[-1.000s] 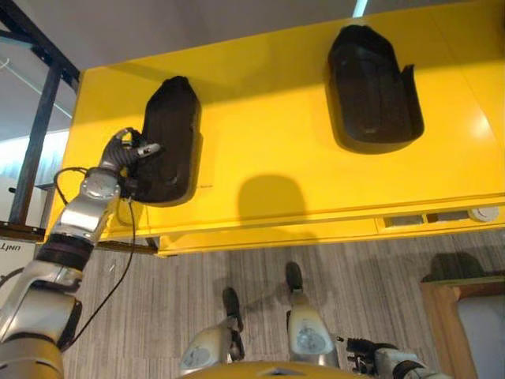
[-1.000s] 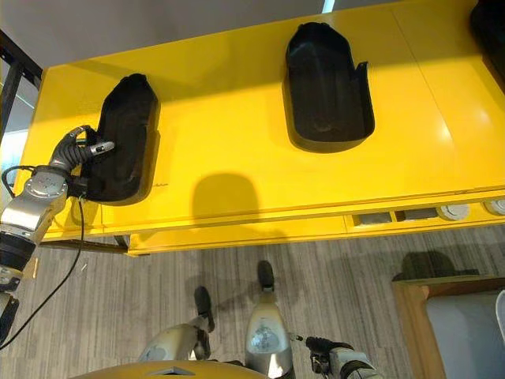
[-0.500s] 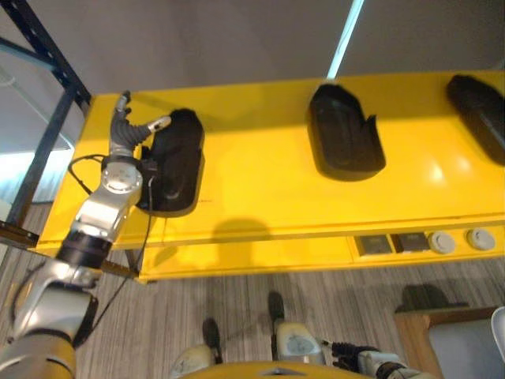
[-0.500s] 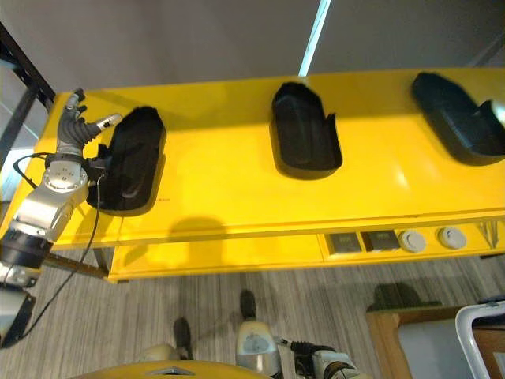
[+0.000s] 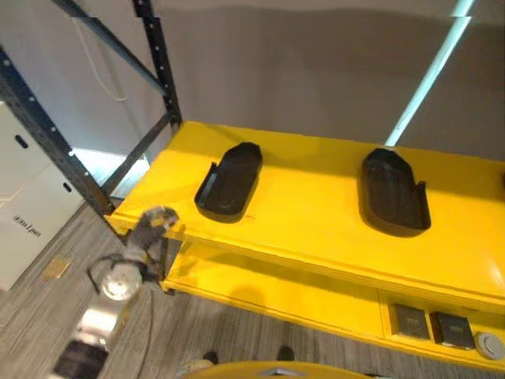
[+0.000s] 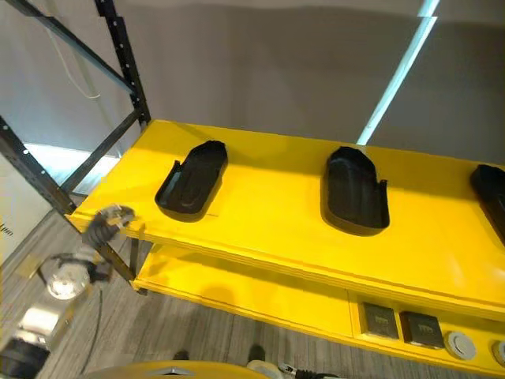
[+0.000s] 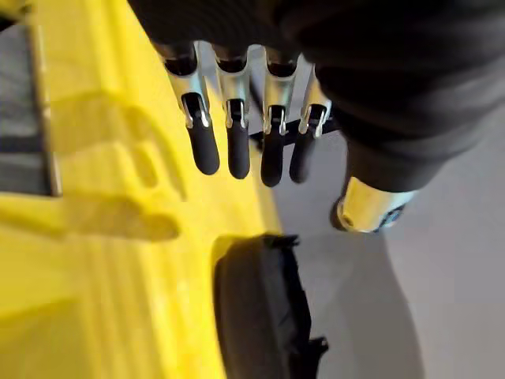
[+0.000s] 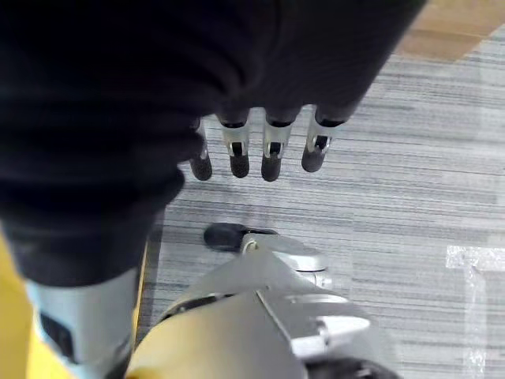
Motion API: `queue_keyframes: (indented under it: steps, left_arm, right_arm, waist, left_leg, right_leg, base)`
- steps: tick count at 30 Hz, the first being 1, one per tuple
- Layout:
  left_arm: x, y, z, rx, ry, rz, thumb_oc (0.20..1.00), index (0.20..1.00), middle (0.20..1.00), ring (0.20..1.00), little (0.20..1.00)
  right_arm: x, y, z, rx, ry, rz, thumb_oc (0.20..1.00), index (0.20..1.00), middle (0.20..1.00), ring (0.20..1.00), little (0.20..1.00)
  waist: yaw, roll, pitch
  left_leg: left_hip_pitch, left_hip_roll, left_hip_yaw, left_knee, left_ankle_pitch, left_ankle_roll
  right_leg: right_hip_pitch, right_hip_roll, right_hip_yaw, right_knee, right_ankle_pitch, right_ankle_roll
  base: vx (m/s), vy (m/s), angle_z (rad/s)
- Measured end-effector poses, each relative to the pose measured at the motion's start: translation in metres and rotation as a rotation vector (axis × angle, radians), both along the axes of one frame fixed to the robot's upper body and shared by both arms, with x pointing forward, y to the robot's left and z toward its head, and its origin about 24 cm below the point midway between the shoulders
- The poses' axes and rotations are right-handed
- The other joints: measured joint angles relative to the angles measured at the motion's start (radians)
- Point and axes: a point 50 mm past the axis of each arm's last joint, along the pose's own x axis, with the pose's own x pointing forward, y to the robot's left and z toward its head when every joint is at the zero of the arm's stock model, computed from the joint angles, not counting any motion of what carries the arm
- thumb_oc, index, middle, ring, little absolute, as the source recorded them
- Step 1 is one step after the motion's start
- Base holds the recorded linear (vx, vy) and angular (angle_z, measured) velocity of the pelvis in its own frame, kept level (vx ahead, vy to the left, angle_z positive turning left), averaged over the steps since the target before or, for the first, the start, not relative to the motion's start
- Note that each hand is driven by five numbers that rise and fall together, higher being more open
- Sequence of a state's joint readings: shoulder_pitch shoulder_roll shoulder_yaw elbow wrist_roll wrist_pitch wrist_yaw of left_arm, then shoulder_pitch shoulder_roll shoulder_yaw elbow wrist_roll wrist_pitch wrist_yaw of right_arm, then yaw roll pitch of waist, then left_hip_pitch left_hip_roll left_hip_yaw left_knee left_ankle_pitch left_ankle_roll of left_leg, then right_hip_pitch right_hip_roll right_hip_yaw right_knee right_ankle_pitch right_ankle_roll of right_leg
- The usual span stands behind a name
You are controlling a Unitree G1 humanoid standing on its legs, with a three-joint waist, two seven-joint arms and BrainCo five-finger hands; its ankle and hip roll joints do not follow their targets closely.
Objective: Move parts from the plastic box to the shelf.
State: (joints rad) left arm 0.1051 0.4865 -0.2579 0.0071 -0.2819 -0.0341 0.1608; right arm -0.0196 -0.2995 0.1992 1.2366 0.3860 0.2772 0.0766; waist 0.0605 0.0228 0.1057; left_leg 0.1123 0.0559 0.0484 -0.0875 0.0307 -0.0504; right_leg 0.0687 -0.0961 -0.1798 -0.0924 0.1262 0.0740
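Left hand (image 5: 150,225) sits low at the front left corner of the yellow metal shelf (image 5: 316,213), blurred in the eye views. In its wrist view the left hand (image 7: 237,118) has fingers (image 7: 205,146) hanging straight and loose, thumb apart, nothing in it, held over the yellow surface without touching it.

Right hand (image 8: 252,146): fingers straight and relaxed, empty, hanging over grey striped floor (image 8: 410,181), away from the shelf.

Just past the left hand, up and to the right of it on the shelf top, lies the nearest black moulded plastic part (image 5: 229,180), a long shallow shell, open side up, slanted. Same part shows past the left fingers in the wrist view (image 7: 260,308), apart from them. Nothing stands between hand and part, just bare yellow surface.

Further right from that hand, well apart from the first, a second black shell part (image 5: 392,192) lies flat on the shelf. A third dark part (image 6: 491,189) is cut by the frame edge at the far right.

Under the shelf top, lower yellow tier with two dark square plates (image 6: 398,324) and round grey discs (image 6: 460,344), far right of the hand.

Behind the left hand: dark blue steel rack upright with diagonal brace (image 5: 154,59), grey wall (image 5: 300,71) beyond. White box (image 5: 24,213) on the left of the hand.
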Motion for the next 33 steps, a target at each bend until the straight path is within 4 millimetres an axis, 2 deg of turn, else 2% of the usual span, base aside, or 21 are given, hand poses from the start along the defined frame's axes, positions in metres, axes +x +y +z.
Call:
queue_keyframes:
  steps: [3,6,11,18,23,30,33]
  left_arm:
    - [-0.010,-0.013,-0.008,-0.033,0.015,-0.084,0.200,0.200,0.200,0.200,0.200]
    - [-0.012,-0.027,-0.004,-0.087,-0.025,-0.202,0.200,0.200,0.200,0.200,0.200]
    - [-0.007,-0.044,0.007,-0.180,-0.067,-0.255,0.200,0.200,0.200,0.200,0.200]
    - [0.009,-0.048,0.025,-0.216,-0.157,-0.254,0.200,0.200,0.200,0.200,0.200]
    - [0.020,-0.051,0.040,-0.217,-0.228,-0.220,0.200,0.200,0.200,0.200,0.200]
    - [0.034,-0.052,0.055,-0.211,-0.290,-0.165,0.200,0.200,0.200,0.200,0.200]
    - [0.038,-0.055,0.060,-0.225,-0.310,-0.152,0.200,0.200,0.200,0.200,0.200]
  right_arm:
    - [0.000,0.002,-0.001,0.004,-0.007,0.000,1.000,1.000,1.000,1.000,1.000]
    - [0.002,0.003,-0.001,0.007,-0.008,0.004,1.000,1.000,1.000,1.000,1.000]
    - [0.003,0.002,-0.001,0.007,-0.003,-0.024,1.000,1.000,1.000,1.000,1.000]
    - [0.008,-0.001,0.001,0.010,-0.037,-0.059,1.000,1.000,1.000,1.000,1.000]
    - [0.017,-0.009,0.005,-0.011,-0.068,-0.051,1.000,1.000,1.000,1.000,1.000]
    - [0.024,-0.011,0.008,-0.021,-0.097,-0.022,1.000,1.000,1.000,1.000,1.000]
    - [0.025,-0.012,0.008,-0.025,-0.099,-0.021,1.000,1.000,1.000,1.000,1.000]
  waist:
    - [0.004,0.000,0.001]
    - [0.010,0.009,0.007]
    - [-0.007,0.025,0.025]
    - [-0.036,0.043,0.051]
    - [-0.056,0.054,0.106]
    - [-0.095,0.057,0.154]
    - [-0.097,0.059,0.163]
  left_leg:
    - [-0.009,0.000,-0.016,0.000,0.003,0.002]
    - [-0.020,0.001,-0.022,0.000,0.006,0.001]
    - [-0.048,0.002,-0.019,0.000,0.020,0.001]
    - [-0.078,0.002,-0.005,0.001,0.028,0.002]
    - [-0.081,0.001,0.018,0.001,0.030,-0.004]
    - [-0.093,0.001,0.030,0.001,0.031,-0.004]
    - [-0.106,0.001,0.035,0.001,0.030,-0.004]
  right_leg:
    - [0.000,-0.001,-0.017,0.000,-0.001,0.001]
    - [-0.007,-0.002,-0.026,0.000,-0.001,0.001]
    - [-0.034,-0.001,-0.025,0.000,0.001,0.003]
    - [-0.073,0.000,-0.015,0.000,0.008,0.013]
    - [-0.093,0.000,0.007,0.000,0.014,0.013]
    - [-0.110,0.003,0.020,0.000,0.018,0.011]
    - [-0.130,0.004,0.031,0.000,0.022,0.013]
  base:
    - [-0.02,0.007,0.17]
    - [-0.03,0.006,0.08]
    - [0.00,-0.003,-0.01]
    - [-0.01,-0.002,-0.05]
    - [0.01,0.006,-0.11]
    - [0.02,0.002,-0.05]
    - [0.01,0.006,-0.11]
